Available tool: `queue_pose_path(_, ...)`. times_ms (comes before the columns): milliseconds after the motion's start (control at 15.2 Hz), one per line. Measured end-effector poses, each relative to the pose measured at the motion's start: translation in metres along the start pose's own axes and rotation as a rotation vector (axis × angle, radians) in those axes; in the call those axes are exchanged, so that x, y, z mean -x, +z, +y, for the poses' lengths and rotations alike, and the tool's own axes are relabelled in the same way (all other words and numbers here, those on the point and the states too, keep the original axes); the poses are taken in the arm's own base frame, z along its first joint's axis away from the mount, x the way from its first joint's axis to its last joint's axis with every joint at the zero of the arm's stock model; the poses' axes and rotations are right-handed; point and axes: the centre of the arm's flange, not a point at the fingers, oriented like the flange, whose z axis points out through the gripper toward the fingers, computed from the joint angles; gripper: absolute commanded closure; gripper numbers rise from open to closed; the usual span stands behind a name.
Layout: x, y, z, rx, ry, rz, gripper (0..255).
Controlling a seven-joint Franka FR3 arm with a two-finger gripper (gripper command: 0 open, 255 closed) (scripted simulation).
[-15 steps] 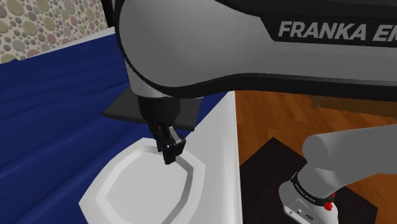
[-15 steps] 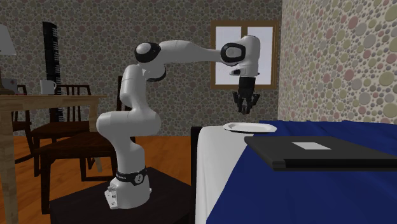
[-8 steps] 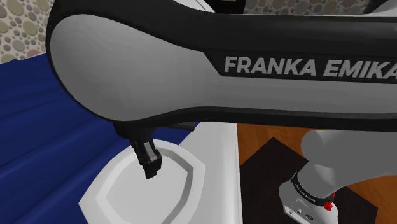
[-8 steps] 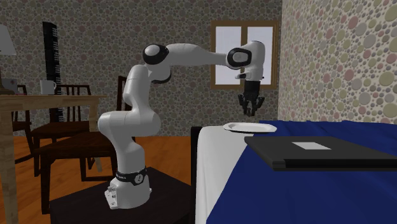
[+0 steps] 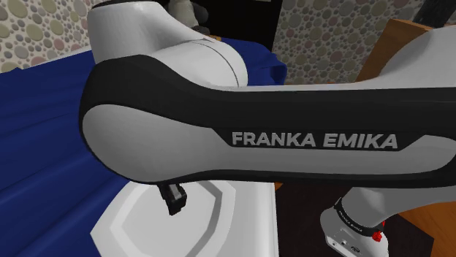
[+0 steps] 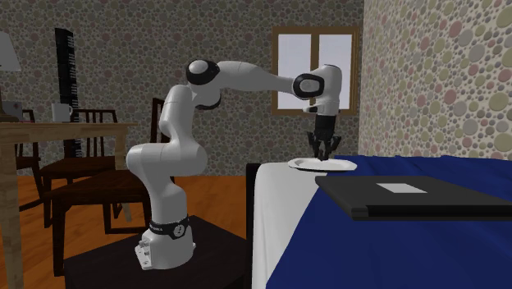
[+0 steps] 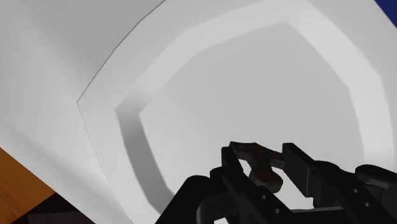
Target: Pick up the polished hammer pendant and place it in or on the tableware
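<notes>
In the wrist view my gripper (image 7: 261, 160) is shut on a small dark brownish hammer pendant (image 7: 257, 153), which pokes out between the two black fingers (image 7: 230, 160). Right beneath it lies a white plate with an angular rim (image 7: 130, 121). In the shoulder view the gripper (image 5: 174, 201) hangs just over the plate (image 5: 219, 219), and my own forearm hides most of the rest. Across the room, the gripper (image 6: 319, 149) points down at the plate (image 6: 345, 165), close above its surface.
The plate lies on a white surface (image 6: 275, 197) next to blue bedding (image 6: 394, 246). A flat black slab (image 6: 410, 195) lies on the bedding. The stand (image 6: 156, 261) is on a wooden floor, with a wooden table and chairs (image 6: 74, 156) beyond.
The gripper has come down toward the plate and shifted to the second exterior view's right, still holding the pendant. The forearm now covers more of the shoulder view.
</notes>
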Motion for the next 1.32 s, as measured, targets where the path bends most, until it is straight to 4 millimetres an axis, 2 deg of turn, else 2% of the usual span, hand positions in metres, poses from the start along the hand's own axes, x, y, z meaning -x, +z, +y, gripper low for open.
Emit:
queue_pose_path(198,-0.001,0.011,-0.001,0.000,0.000,0.000,255)
queue_pose_path(528,-0.001,0.012,-0.001,0.000,0.000,0.000,255)
queue_pose_path(594,-0.001,0.012,-0.001,0.000,0.000,0.000,0)
queue_pose_path(990,-0.001,0.012,-0.001,0.000,0.000,0.000,0)
queue_pose_path(1320,0.000,-0.031,-0.001,0.000,0.000,-0.001,0)
